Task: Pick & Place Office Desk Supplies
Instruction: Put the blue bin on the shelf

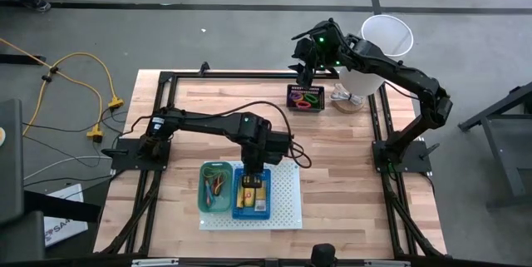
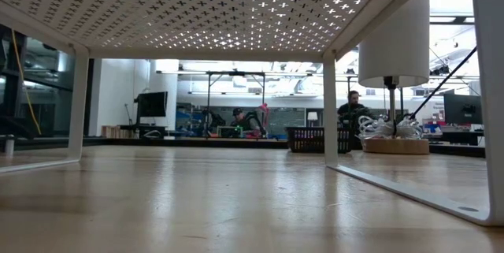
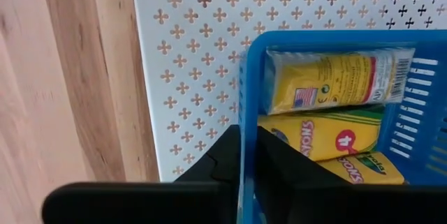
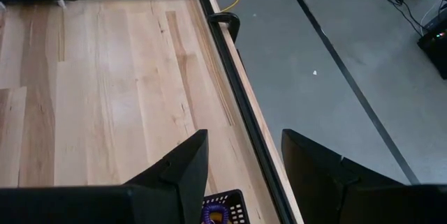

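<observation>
**Office desk supplies — sorting into bins on the perforated board**

Office desk supplies lie in three places. Yellow-orange packets (image 3: 335,77) fill the blue bin (image 1: 251,190), which stands on the white perforated board (image 1: 285,209) beside the green bin (image 1: 216,186) holding thin rubber bands (image 1: 218,185). Bright plastic loops (image 1: 306,99) sit in the black bin (image 1: 305,98) at the far side of the worktop (image 1: 332,175), near a white lamp (image 1: 378,46).

The left pincer (image 3: 244,161) hangs low over the blue bin; in its wrist view the two fingers straddle the bin's wall with only a narrow gap between them. Whether they pinch the wall or stand just clear of it cannot be told. No packet is seen in their hold.

The right pincer (image 4: 244,161) hovers above the black bin with its fingers partly open and nothing between them.

Judged from this layout, the step in hand is at the blue bin — either a packet just set down or the bin itself being handled. The next move likely calls for the left arm to lift clear without dragging the bin wall, while the right descends squarely onto the loops.
</observation>
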Action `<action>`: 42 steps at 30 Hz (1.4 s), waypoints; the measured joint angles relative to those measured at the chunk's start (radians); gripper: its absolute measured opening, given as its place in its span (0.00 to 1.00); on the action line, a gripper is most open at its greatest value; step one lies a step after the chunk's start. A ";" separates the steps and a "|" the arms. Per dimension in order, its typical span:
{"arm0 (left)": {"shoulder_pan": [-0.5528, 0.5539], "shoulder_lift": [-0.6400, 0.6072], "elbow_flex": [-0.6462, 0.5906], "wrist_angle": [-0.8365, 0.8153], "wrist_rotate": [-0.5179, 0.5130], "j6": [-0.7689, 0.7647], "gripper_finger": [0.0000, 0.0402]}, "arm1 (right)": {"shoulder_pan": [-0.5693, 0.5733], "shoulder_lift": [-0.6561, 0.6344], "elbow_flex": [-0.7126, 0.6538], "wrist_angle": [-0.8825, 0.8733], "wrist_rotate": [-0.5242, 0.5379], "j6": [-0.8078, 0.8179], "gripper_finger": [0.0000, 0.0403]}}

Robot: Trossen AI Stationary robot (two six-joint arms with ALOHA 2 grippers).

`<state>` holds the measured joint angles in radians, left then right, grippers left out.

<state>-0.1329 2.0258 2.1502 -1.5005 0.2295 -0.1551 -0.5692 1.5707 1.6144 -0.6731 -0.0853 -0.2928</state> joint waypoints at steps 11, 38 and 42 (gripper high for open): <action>0.000 -0.001 0.000 0.006 -0.001 -0.002 0.12 | 0.000 0.000 0.000 0.000 0.000 0.000 0.42; 0.000 -0.001 -0.001 0.005 0.005 0.028 0.12 | 0.000 0.000 0.000 0.000 0.000 0.000 0.42; 0.000 -0.006 -0.001 0.005 0.004 0.028 0.12 | 0.000 0.000 0.000 0.000 0.000 0.000 0.42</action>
<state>-0.1331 2.0201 2.1490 -1.4957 0.2335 -0.1272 -0.5694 1.5707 1.6144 -0.6731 -0.0853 -0.2928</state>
